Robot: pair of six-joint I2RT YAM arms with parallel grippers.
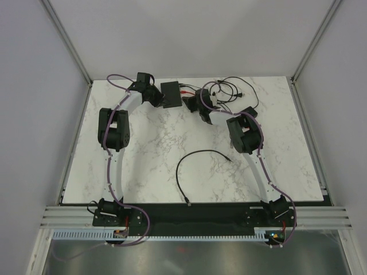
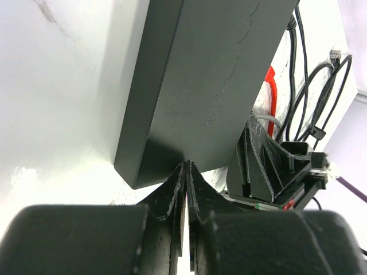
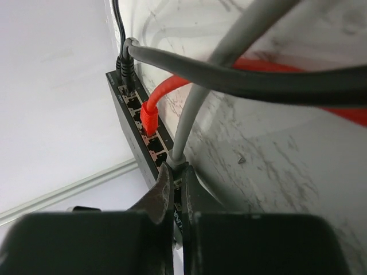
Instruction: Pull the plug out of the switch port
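Top: switch (image 1: 171, 94) sits at the far side of the table (image 1: 143, 172), between my left gripper (image 1: 153, 96) and right gripper (image 1: 193, 104). Left wrist: fingers (image 2: 172, 192) pinched to a slit, nothing between them, tips against the switch's edge. Right wrist: jaws closed, tips at the grey plug (image 3: 176, 154) in its port. Red plug (image 3: 149, 121) is seated farther along the row.
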